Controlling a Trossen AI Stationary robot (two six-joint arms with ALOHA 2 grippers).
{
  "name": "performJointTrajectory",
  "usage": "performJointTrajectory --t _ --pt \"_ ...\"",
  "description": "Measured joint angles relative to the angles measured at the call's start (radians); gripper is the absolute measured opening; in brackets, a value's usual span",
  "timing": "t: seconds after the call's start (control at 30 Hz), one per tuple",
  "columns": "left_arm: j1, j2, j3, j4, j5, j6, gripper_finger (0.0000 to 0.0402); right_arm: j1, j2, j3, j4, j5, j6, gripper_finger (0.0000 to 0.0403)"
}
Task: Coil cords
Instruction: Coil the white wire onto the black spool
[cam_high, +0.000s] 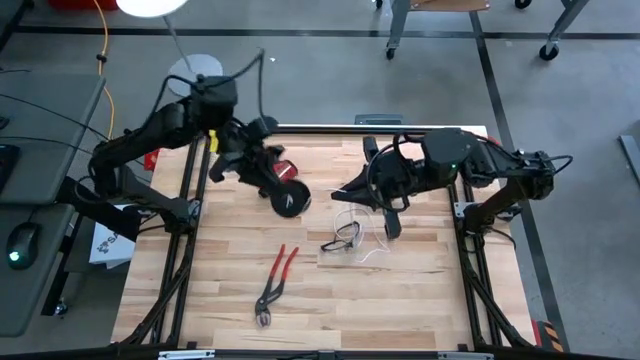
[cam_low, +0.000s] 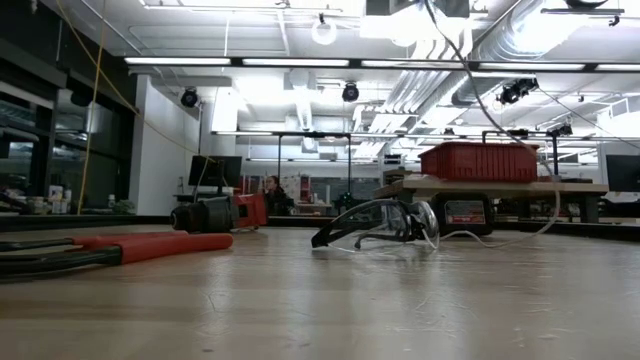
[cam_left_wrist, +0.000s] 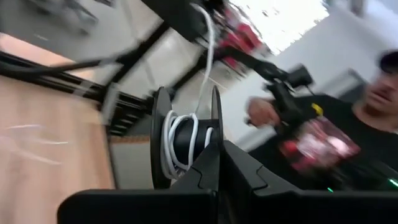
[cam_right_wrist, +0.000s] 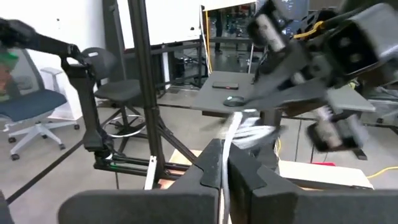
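High view: left gripper (cam_high: 283, 190) clamps the black spool (cam_high: 291, 199) at table centre-left; right gripper (cam_high: 345, 190) at its three o'clock pinches the white cord (cam_high: 368, 236). Left wrist view: cord wound on spool. Right wrist view: fingers (cam_right_wrist: 208, 163) closed on cord.

— What is surrounding the bench?
— Grey floor (cam_high: 560, 120) is stretching around it; a blue office chair (cam_right_wrist: 28, 109) is standing nearby.
— And overhead?
— Ceiling lights (cam_low: 200, 61) are glowing above a red bin (cam_low: 478, 161).

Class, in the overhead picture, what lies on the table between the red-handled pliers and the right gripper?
The clear safety glasses lie between the red-handled pliers and the right gripper, with loose thin white cord beside them; the high view shows it.
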Motion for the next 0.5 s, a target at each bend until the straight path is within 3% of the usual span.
performJointTrajectory --t 0.17,0.5 --pt "-0.057 0.066 0.000 0.154 0.086 -0.085 0.0000 -0.033 0.000 0.000 0.018 -0.037 -0.003 0.0000" --pt "-0.086 0.206 0.000 0.761 0.189 -0.368 0.0000 -0.068 0.016 0.000 0.078 -0.103 -0.022 0.0000"
